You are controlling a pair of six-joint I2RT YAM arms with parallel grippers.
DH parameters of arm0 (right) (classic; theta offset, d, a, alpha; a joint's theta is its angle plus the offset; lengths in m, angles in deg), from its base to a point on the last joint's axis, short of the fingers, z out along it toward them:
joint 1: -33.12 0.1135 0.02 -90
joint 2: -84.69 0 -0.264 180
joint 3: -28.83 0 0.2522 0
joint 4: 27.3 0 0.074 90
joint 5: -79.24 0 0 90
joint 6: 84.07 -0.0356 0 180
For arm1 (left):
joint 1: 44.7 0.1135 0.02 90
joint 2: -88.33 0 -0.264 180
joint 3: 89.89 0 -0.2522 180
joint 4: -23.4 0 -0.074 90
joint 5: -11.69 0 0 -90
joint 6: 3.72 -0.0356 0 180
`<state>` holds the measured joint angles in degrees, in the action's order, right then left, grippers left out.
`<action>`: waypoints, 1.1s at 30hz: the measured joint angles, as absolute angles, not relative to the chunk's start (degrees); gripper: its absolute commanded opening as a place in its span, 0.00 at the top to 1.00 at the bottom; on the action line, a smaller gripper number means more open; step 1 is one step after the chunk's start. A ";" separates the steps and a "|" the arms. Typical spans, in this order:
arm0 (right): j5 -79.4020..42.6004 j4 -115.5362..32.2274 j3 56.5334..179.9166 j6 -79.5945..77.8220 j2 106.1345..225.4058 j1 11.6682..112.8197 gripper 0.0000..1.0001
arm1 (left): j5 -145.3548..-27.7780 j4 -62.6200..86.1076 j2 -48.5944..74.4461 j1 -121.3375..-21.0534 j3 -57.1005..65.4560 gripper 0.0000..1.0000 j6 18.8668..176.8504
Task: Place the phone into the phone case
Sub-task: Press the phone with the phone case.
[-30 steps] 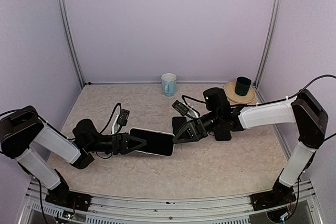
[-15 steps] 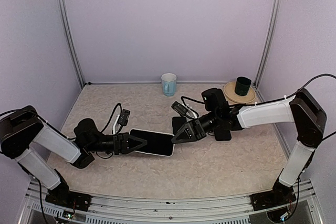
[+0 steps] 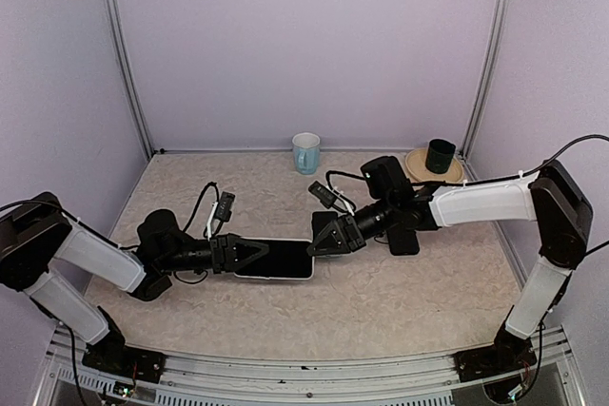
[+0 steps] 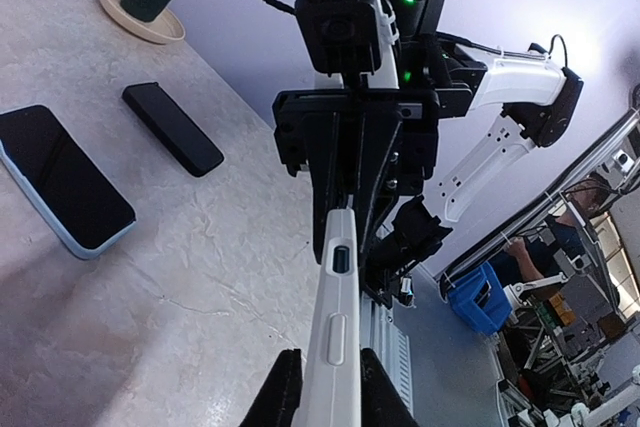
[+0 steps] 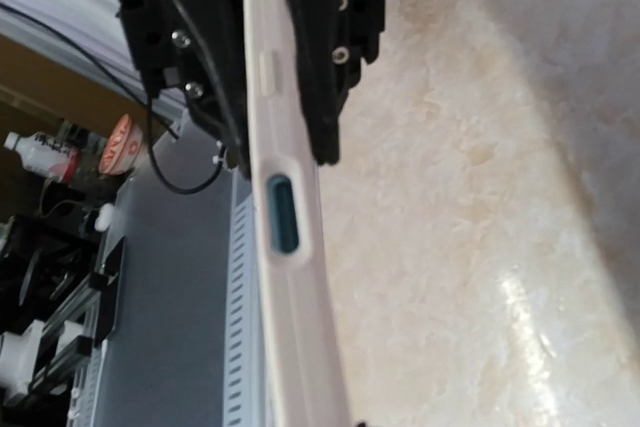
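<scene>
The left gripper and right gripper each clamp an end of the white plastic phone case low over the worktop, black-screened phone seemingly seated inside; next, probably press its corners home.

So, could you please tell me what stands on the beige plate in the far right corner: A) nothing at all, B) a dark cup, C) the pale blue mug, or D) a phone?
B: the dark cup stands upright on the beige plate, while the pale blue mug stands apart, further left.
</scene>
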<state>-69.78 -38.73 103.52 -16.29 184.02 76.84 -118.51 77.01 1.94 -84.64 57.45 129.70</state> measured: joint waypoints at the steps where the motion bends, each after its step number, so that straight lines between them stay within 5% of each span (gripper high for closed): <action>1: -69.28 -38.73 103.52 -16.46 183.84 76.80 1.00 | -118.42 76.99 1.94 -84.64 57.45 0.94 129.68; 4: -67.88 -38.75 103.52 -16.84 183.34 76.71 1.00 | -118.25 77.36 2.10 -84.64 57.41 1.00 129.52; 15: -67.16 -36.85 102.84 -19.74 182.31 76.49 0.63 | -116.13 77.58 2.69 -84.88 58.22 1.00 129.41; 33: -69.26 -28.55 99.30 -24.29 183.34 77.50 0.61 | -111.63 78.17 7.34 -84.90 60.56 1.00 129.26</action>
<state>-69.26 -28.55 99.30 -24.29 183.34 77.50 -111.63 78.17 7.34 -84.90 60.56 129.26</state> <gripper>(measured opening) 0.392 0.113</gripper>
